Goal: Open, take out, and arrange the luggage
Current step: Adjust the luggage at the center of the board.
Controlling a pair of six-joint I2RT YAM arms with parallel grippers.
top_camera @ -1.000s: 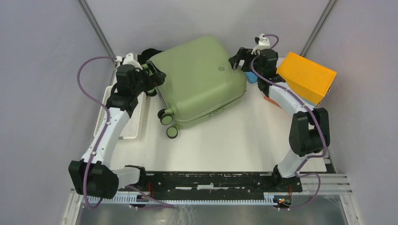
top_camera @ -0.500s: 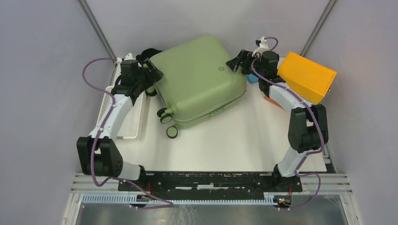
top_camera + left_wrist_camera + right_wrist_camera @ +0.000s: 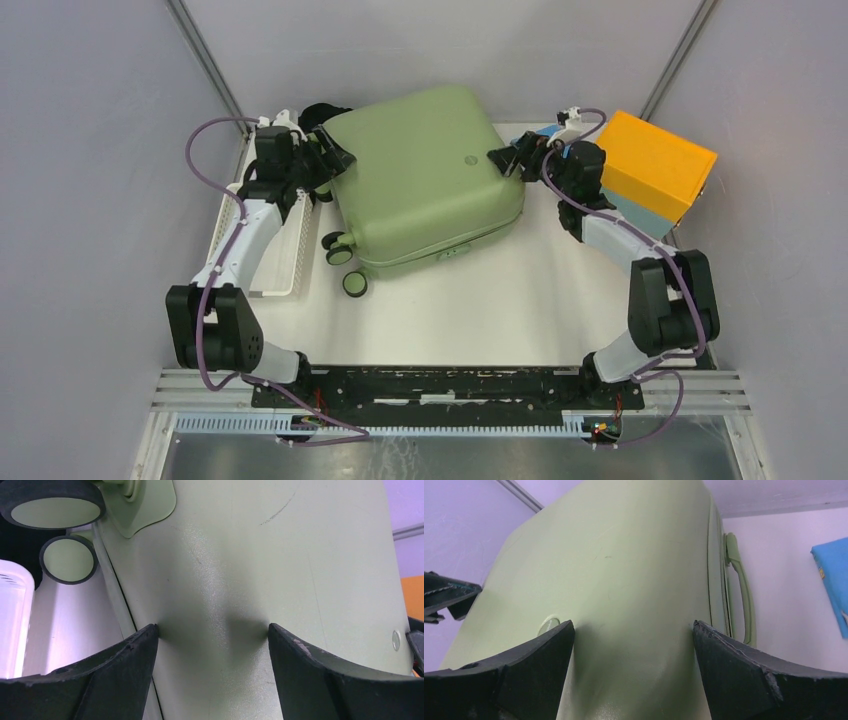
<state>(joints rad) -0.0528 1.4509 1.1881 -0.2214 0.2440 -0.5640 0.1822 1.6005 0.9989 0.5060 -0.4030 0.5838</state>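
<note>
Luggage [image 3: 425,175]: green hard-shell, closed, flat on table [image 3: 500,300]; round badge [image 3: 470,159], lettering unreadable. L gripper [image 3: 212,627], R gripper [image 3: 634,624]: jaws wide, tips on shell, gripping nothing.

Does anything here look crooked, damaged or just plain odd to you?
The green suitcase lies flat but crooked, turned at an angle to the edges of the table. A faint dark scuff marks its shell. The orange and light-blue box on the right sits skewed too. Nothing looks spilled or broken.
</note>
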